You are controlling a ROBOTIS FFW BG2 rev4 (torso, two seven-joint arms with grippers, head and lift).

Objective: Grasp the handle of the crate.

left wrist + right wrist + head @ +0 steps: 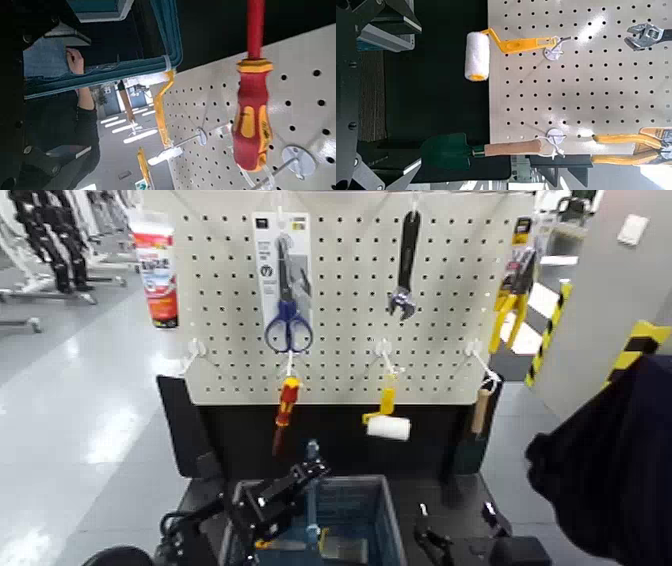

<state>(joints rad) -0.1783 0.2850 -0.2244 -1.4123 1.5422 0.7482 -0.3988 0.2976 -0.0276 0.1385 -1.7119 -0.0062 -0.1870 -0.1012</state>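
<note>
Head view, crate: the crate (385, 515) sits low in front of me, below the pegboard (340, 300), so both my arms can reach it.
Head view, handle: the handle (312, 490) stands up as a thin teal strip over the crate's middle, raised so it can be taken from the side.
Head view, left gripper: my left gripper (300, 480) is just beside the handle, near its top; I cannot tell whether it touches the bar, nor whether my jaws are spread or pressed together.
Head view, right gripper: my right gripper (432, 542) waits low, beside the crate's right wall; jaw state not clear.
Left wrist view: the crate's teal rim (162, 51) lies close, and the red-and-yellow screwdriver (253, 95) hangs on the board beyond; my own fingers show at the left side.
Right wrist view: hung tools show, a paint roller (477, 55), a trowel (455, 150), a wrench and pliers, and my own fingers at the left edge; this arm faces the board, not the crate.
Judgement: closing on the handle looks like the step in hand.
</note>
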